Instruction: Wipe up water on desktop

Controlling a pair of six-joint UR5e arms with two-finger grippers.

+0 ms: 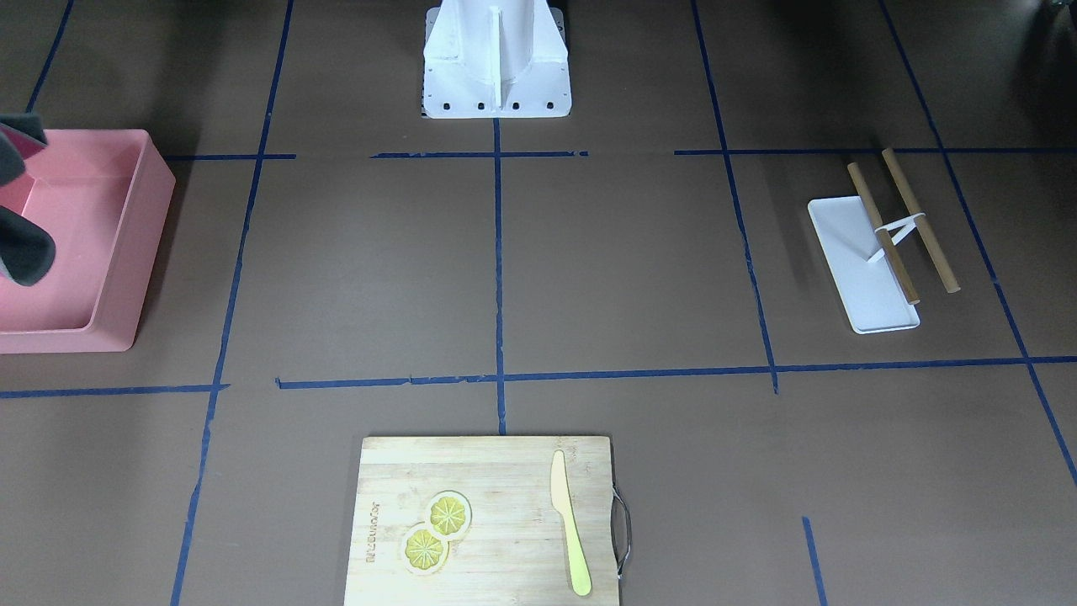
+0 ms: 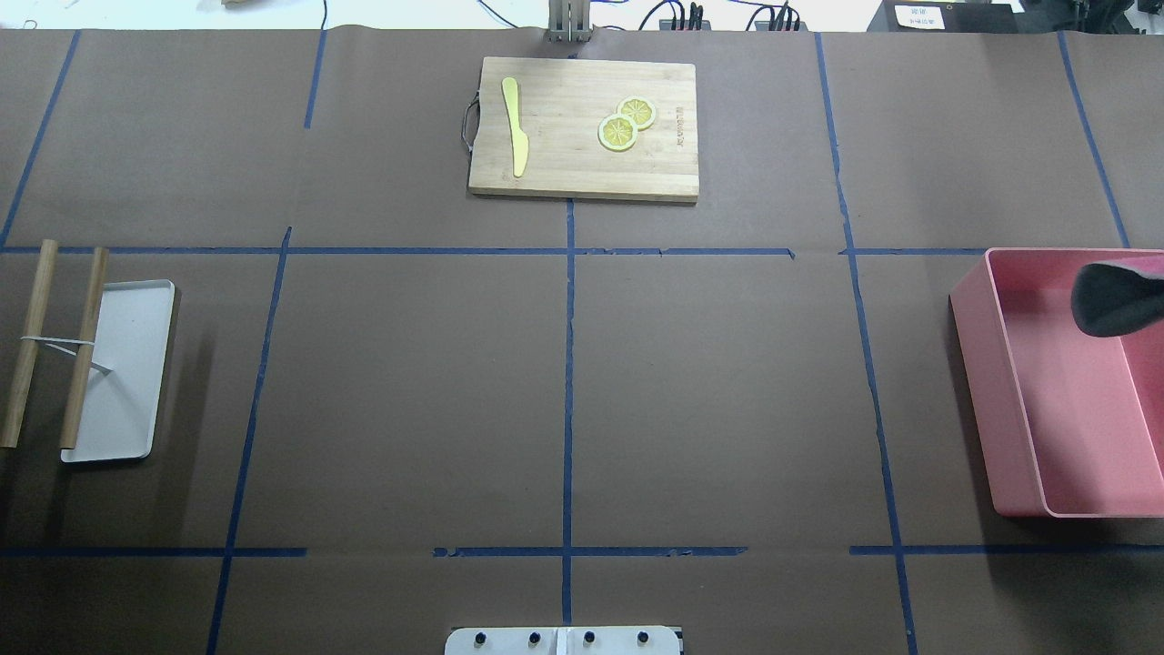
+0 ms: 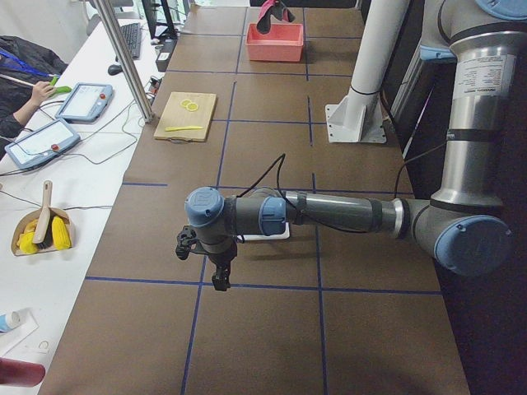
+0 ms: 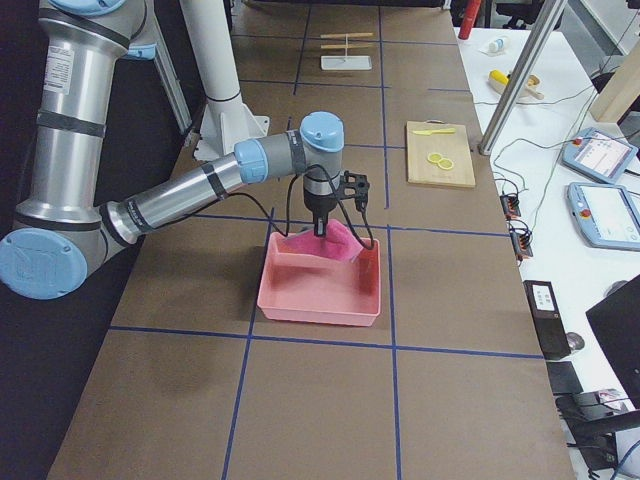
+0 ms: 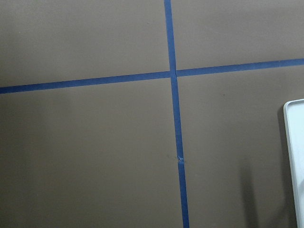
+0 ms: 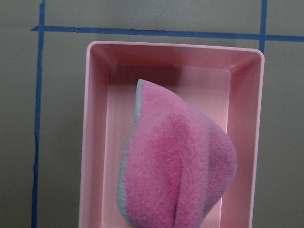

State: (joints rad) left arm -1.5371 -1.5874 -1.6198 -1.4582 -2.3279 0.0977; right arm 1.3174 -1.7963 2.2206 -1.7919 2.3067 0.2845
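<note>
The bin and cloth run off the overhead view's edge. The cloth hides the right gripper tips. The left gripper is too small to judge. The left wrist view cuts off the tray.

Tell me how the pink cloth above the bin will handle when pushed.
Probably floppy: the pink cloth hangs in soft folds over the pink bin rather than keeping a shape. Its fleecy nap suggests it is light and grips, not slides. Likely to bunch when pushed across the desktop.
</note>
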